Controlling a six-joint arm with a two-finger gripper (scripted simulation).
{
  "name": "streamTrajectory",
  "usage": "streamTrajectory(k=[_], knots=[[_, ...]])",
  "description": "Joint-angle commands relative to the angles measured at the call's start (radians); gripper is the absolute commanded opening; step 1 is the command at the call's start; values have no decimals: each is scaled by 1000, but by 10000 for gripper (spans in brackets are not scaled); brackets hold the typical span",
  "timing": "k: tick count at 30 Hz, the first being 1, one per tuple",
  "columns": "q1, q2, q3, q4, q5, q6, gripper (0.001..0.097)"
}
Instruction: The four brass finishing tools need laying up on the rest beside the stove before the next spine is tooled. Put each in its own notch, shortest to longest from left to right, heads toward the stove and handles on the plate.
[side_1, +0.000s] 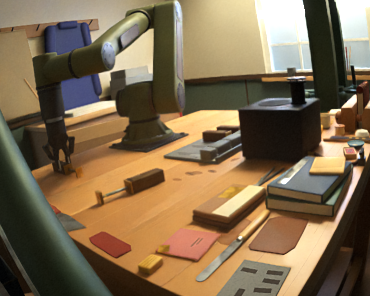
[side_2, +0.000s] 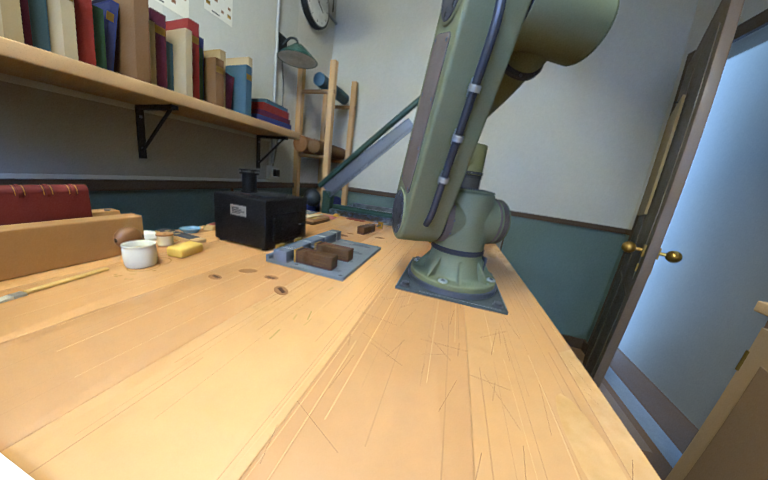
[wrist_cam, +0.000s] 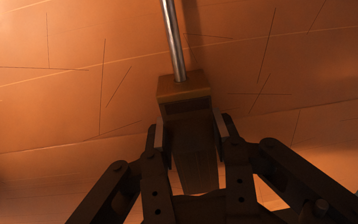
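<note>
My gripper is down at the far left end of the bench, closed around the dark wooden handle of a finishing tool. The tool's steel shank runs away from me along the benchtop. Its brass head shows just right of my fingers. A second tool lies on the bench to my right, handle to the right and brass head to the left. The grey rest lies beside the black stove. Two tools lie on the rest with their handles on the plate.
The arm's base stands behind the rest. Books, a flat book, leather pieces, a knife and a yellow block fill the near right of the bench. A white cup stands left of the stove.
</note>
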Motion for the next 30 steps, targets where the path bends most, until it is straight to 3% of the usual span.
streamTrajectory(k=[1, 8, 19, 30], knots=[[0, 0, 1, 1, 0, 0, 410], [0, 0, 1, 1, 0, 0, 540], [0, -3, 4, 1, -5, 0, 540], [0, -67, 119, 1, -183, -1, 540]])
